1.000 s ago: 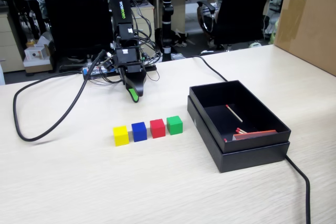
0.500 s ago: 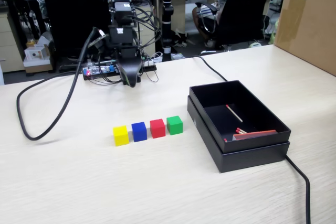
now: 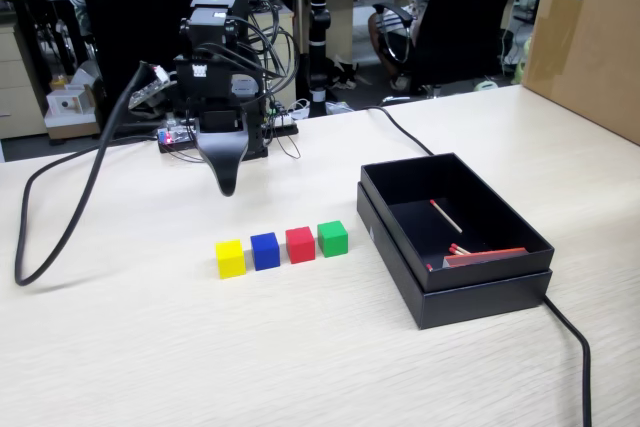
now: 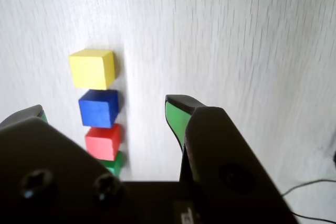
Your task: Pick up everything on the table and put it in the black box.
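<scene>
The arm (image 3: 215,57) stands at the far edge of the desk in the fixed view, its black segments stacked upright and bent forward at the top; the wrist points downward, and the gripper (image 3: 226,185) hangs in the air, clear of the surface, its dark tip tapering to a point; from this side only one jaw shows. In the wrist view the gripper (image 4: 105,109) is spread wide; one green-lined jaw reaches up at the centre, the other fills much of the lower left corner; nothing sits between them.
</scene>
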`<state>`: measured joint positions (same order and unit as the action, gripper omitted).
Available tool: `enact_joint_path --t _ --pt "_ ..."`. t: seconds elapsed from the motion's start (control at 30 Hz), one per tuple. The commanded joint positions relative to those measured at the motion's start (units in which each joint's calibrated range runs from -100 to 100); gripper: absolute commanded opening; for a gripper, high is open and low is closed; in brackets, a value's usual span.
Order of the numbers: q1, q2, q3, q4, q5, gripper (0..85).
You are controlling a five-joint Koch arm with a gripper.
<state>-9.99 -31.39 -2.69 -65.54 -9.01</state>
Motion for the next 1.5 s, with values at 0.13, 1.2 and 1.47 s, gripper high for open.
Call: enact_joint_path --t 0.13,1.2,1.47 --pt "-0.3 12.6 12.8 -0.2 -0.9 45.3" --pt "-0.6 40.9 25.9 1.7 0.0 29.5" --pt "0.0 42.0 26.4 1.7 1.0 29.5"
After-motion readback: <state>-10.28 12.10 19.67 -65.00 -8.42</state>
